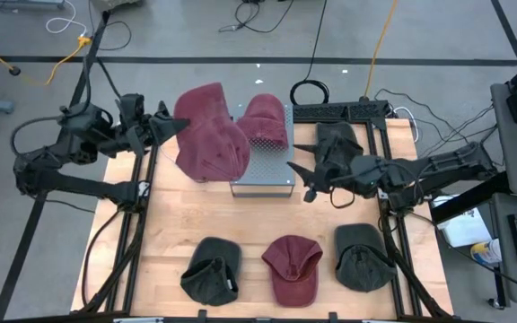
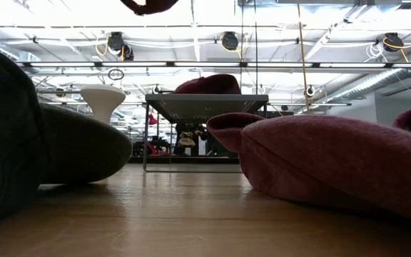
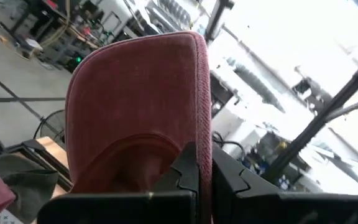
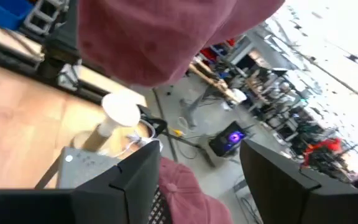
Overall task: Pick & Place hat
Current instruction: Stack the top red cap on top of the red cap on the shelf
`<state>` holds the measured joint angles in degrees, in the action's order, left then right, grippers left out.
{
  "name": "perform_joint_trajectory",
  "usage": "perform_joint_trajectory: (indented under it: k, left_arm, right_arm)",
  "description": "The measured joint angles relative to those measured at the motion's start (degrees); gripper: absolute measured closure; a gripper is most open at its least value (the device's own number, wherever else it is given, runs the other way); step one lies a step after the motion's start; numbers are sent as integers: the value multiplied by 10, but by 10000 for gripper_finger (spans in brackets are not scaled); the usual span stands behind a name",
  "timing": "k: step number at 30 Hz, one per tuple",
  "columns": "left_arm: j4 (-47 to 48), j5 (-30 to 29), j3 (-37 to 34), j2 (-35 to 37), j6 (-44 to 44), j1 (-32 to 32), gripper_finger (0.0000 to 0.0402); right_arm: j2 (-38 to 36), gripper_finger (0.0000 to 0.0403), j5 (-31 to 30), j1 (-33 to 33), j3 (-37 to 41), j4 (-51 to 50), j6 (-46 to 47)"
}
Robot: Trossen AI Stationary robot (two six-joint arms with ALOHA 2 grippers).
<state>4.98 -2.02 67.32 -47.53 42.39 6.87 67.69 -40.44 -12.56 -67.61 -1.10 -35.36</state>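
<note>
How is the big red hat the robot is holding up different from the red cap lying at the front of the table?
The held red hat hangs in the air, pinched by the left gripper with its fingers shut; the front red cap lies flat on the wooden table, touched by nothing. The held hat looks bigger from above and droops; the front cap sits between two dark caps. Both are dark red fabric.

Bare wood [image 1: 267, 215] lies open between the metal stand [image 1: 263, 175] and the three caps [image 1: 293, 267] along the near edge. The right arm [image 1: 402, 170] likely crowds the stand's right flank.
</note>
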Motion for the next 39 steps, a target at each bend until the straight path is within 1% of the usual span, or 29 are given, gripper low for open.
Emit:
perform_joint_trajectory:
  k: [3,7,12,16,18,21,25,30,35,39]
  left_arm:
    - [-46,-13,-35,12,16,0,394]
    - [-121,-28,-76,16,38,0,394]
    - [-183,-58,-125,14,83,8,394]
    - [-271,-72,-165,13,123,20,394]
    - [-310,-75,-178,7,138,26,394]
    - [-330,-77,-183,-10,162,34,394]
    - [-346,-76,-183,-41,201,38,394]
    - [-408,-74,-183,-91,224,38,394]
    - [-451,-69,-183,-135,257,41,394]
    - [-487,-68,-183,-162,273,39,394]
  right_arm:
    - [6,166,-4,-8,-4,17,-11]
    - [22,152,-4,-11,-45,9,-18]
    - [56,149,-1,-23,-117,-13,-66]
    - [81,149,1,-43,-163,-41,-128]
    - [95,149,1,-50,-183,-65,-134]
    - [110,149,0,-55,-213,-115,-126]
    - [126,149,-1,-56,-239,-149,-120]
    - [130,149,-2,-56,-242,-152,-122]
    - [129,149,-9,-56,-242,-163,-123]
    - [125,149,-21,-56,-242,-194,-124]
